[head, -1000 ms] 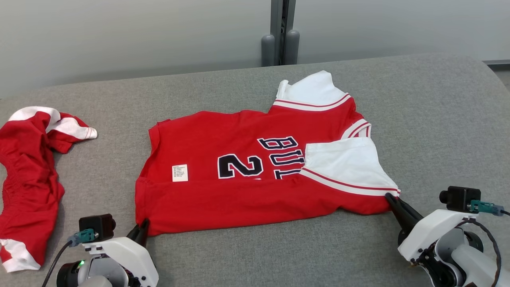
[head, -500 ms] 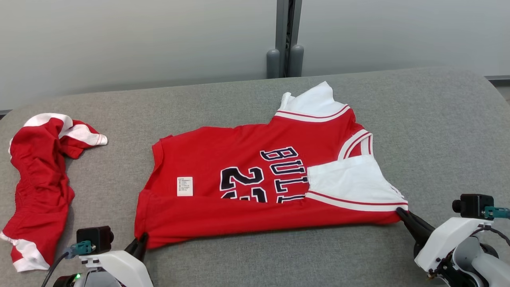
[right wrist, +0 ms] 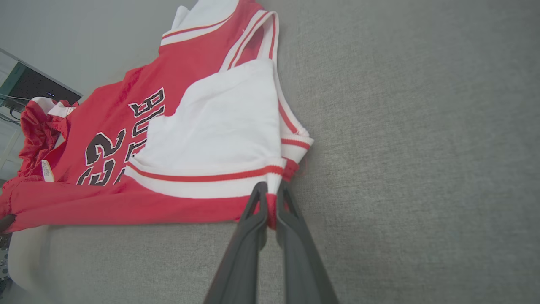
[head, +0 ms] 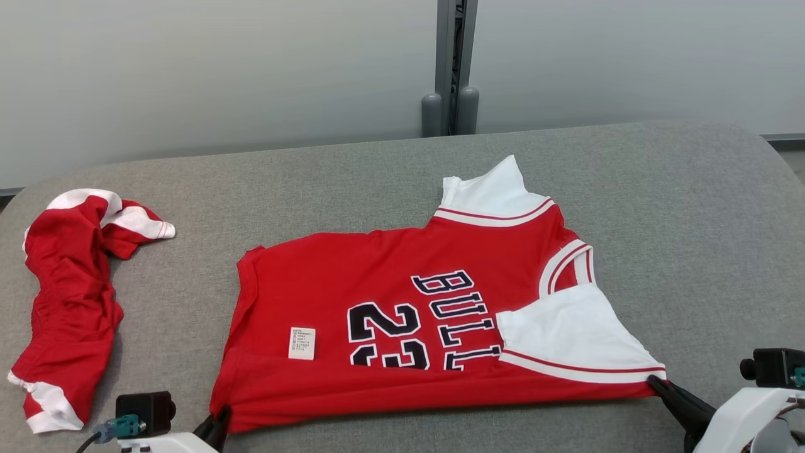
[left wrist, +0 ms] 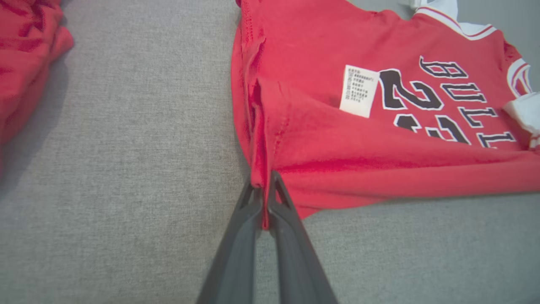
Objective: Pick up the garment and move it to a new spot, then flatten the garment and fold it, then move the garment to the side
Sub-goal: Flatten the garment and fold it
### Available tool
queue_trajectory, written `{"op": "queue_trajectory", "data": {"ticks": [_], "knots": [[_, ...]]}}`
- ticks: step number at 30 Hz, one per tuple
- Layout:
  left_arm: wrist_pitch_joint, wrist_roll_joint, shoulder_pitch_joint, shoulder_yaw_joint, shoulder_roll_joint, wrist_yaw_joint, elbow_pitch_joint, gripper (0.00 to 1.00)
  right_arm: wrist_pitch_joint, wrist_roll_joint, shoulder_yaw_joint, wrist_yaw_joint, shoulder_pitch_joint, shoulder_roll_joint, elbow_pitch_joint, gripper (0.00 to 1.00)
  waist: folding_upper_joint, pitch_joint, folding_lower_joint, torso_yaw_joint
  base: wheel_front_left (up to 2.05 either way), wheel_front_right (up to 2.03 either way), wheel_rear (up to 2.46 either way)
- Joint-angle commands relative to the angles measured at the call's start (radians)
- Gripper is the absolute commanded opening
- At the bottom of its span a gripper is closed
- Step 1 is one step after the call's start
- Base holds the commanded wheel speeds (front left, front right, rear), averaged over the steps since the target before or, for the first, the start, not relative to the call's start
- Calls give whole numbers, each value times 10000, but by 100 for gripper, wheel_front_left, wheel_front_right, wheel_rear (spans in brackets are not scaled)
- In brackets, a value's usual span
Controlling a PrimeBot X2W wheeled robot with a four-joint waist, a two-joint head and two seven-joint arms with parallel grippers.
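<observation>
The garment [head: 402,314] is a red jersey with white sleeves and dark lettering, lying spread on the grey cushioned surface [head: 692,220], its near edge folded over. My left gripper [head: 220,420] is shut on its near left hem corner, and the left wrist view shows the red hem of the garment [left wrist: 337,147] pinched between the fingers of that gripper [left wrist: 265,190]. At the near right corner, by the white sleeve, my right gripper [head: 657,381] is shut on the trim. In the right wrist view the garment [right wrist: 202,126] has its striped edge clamped in that gripper [right wrist: 271,194].
A second red and white piece of clothing [head: 69,296] lies crumpled at the left of the surface, also seen as red cloth [left wrist: 25,63] in the left wrist view. A grey post [head: 456,63] stands behind the far edge against the pale wall.
Both grippers, still shut on the jersey's near corners, have drawn back toward me. The near fold has been pulled back, uncovering more of the number and letters. The camera has also shifted.
</observation>
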Motion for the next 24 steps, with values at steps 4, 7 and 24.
{"op": "queue_trajectory", "data": {"ticks": [4,7,24], "knots": [[174,-90,484,-1,376,427,-637,0,194,15,-451,0,727,-416,-623,0,0,-21,0,-49,0,0,0],[321,-187,691,-16,554,612,-983,0,307,-99,-747,0,1091,-547,-1015,0,0,-19,0,-68,0,0,0],[858,-252,436,-261,347,767,-1183,53,1073,-1830,-2460,0,1346,396,-1352,13,0,188,0,107,0,0,0]]}}
